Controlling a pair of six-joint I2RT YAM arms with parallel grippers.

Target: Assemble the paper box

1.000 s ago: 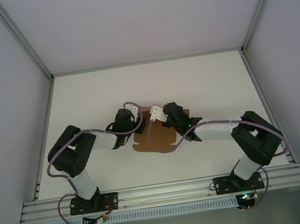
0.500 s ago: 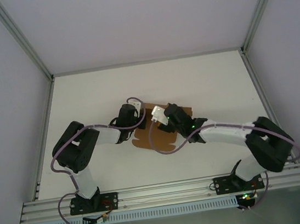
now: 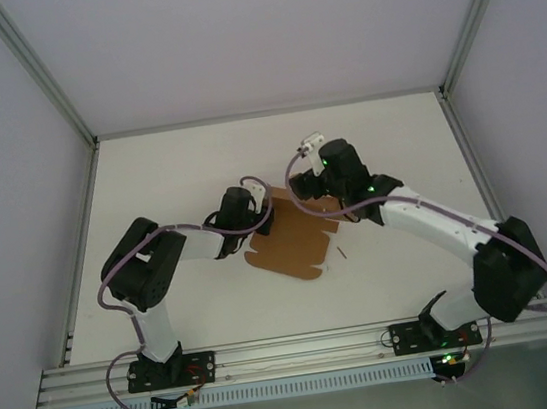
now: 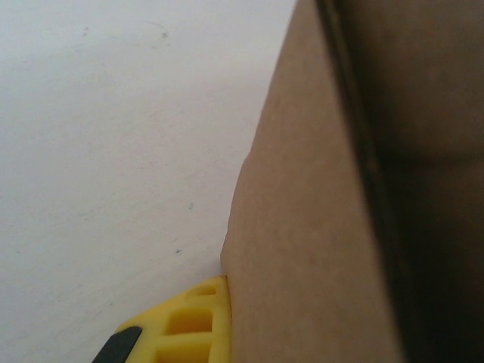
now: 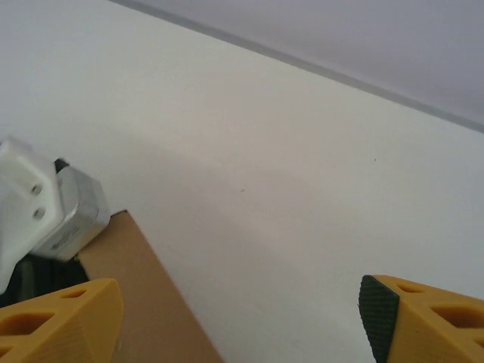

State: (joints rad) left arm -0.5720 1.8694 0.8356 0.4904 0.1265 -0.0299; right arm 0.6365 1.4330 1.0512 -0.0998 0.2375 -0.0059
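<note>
The left tool has clamped shut on the ten o'clock edge of the paper box, a brown sheet lying mid-way across the desk; the right tool has just let go, jaws now wide, and pulled off toward one o'clock; the hold has swapped sides, likely freeing the right arm for a fold.

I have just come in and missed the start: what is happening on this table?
A paper box is being assembled; at present it is a brown cardboard sheet lying on the white table. The left gripper is shut on its left side. The right gripper hovers open over its far side, holding nothing.
</note>
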